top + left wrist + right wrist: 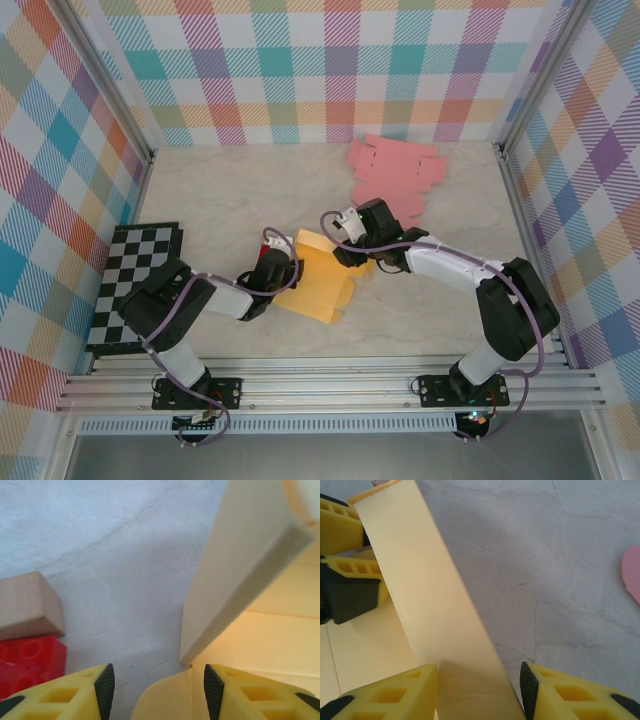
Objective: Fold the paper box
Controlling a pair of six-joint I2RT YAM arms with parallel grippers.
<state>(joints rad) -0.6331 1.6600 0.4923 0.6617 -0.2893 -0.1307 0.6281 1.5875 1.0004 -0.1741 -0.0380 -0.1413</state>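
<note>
Paper box (320, 287) between left tool (156, 685) and right tool (479, 680), one flap upright

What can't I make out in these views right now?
- Top view: right hand covers the far edge of the yellow box, so its grip there is unclear.
- Left wrist view: red block cut off by the frame's left edge; raised flap blurred.
- Right wrist view: pink sheet mostly cut off by the right edge.
</note>
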